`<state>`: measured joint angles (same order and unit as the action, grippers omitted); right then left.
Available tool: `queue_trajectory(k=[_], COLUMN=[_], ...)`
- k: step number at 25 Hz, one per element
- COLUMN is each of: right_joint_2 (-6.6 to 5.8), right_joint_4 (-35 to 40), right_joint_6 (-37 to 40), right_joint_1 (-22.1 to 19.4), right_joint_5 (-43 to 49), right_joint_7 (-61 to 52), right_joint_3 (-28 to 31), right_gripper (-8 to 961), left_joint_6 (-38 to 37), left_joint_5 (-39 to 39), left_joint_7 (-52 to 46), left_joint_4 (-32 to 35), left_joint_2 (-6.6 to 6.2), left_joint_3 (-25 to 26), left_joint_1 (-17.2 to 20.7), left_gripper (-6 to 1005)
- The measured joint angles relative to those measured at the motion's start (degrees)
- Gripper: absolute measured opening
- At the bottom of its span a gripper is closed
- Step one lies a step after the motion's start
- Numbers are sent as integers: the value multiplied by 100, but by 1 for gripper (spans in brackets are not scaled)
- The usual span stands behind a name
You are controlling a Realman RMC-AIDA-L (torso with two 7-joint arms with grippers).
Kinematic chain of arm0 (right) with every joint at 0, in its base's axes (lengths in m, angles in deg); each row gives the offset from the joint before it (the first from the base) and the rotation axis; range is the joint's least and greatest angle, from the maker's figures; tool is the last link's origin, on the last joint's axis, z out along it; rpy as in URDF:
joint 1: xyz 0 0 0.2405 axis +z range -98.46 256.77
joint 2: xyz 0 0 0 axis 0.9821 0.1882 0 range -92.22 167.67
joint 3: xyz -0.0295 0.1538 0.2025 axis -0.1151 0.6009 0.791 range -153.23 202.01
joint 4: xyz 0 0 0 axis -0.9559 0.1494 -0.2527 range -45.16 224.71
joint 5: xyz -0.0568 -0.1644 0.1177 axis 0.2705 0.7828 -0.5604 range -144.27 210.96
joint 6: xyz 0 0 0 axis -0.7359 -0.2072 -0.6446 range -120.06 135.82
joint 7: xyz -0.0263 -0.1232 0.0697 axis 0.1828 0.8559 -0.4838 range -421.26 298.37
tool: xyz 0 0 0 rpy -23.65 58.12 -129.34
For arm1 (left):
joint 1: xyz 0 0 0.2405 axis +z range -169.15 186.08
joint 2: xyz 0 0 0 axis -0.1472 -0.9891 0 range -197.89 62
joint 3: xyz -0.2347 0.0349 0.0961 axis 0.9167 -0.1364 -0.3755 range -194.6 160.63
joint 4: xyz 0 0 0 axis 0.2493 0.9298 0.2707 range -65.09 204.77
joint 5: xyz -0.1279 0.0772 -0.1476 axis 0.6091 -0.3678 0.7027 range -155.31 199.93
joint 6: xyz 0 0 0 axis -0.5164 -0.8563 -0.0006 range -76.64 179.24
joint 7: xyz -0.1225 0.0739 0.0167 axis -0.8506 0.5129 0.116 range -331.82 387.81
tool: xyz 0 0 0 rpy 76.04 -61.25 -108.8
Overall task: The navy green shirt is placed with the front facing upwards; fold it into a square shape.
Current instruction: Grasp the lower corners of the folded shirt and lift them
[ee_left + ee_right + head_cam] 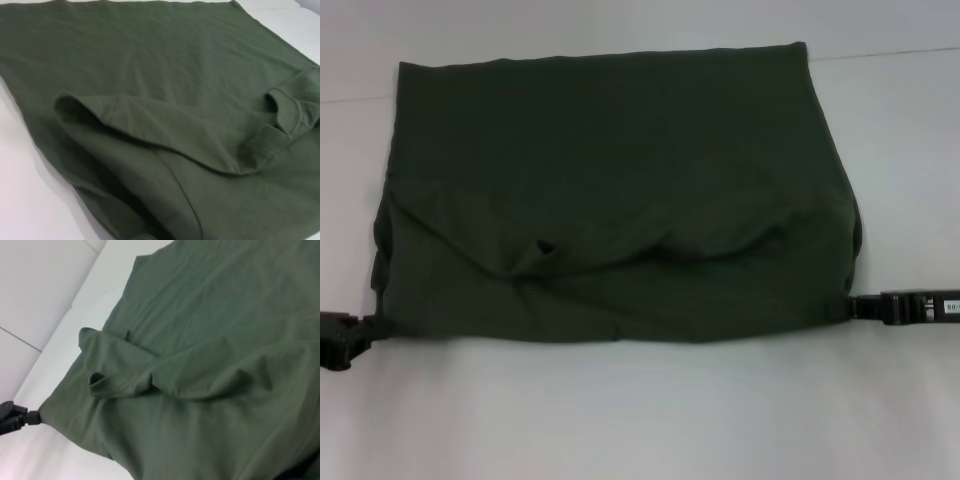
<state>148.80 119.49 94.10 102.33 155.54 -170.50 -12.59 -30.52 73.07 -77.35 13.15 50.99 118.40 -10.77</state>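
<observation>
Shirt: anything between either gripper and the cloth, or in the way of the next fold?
Nothing visible. The left gripper sits at the shirt's near left corner, the right gripper at its near right edge, both right against the cloth. Only bare white table surrounds the shirt.

Not much to read here, honestly. The only thing with any print on it is a little white label (949,305) stuck on the right gripper's (855,307) black body, further out from the claw tip toward the arm side. There are a few dark characters on it but they're too small to make out. The navy green shirt (620,190) shows nothing but plain green fabric in all three views, no lettering or print visible. The left gripper (365,325) carries no legible marking either.
</observation>
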Motion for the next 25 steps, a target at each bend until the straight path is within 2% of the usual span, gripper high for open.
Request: queue_trajectory(k=[12,25], right_joint_2=[18,-26], right_joint_4=[-6,-8], right_joint_6=[71,164], right_joint_1=[-172,-378], right_joint_5=[268,261], right_joint_7=[100,321], right_joint_3=[38,144], right_gripper=[27,28], left_joint_6=[-538,-937], left_joint_5=[-10,-42], left_joint_7=[324,555], left_joint_4=[-1,13], left_joint_2=[23,20], left_joint_3=[336,521], left_joint_1=[239,389], left_gripper=[12,13])
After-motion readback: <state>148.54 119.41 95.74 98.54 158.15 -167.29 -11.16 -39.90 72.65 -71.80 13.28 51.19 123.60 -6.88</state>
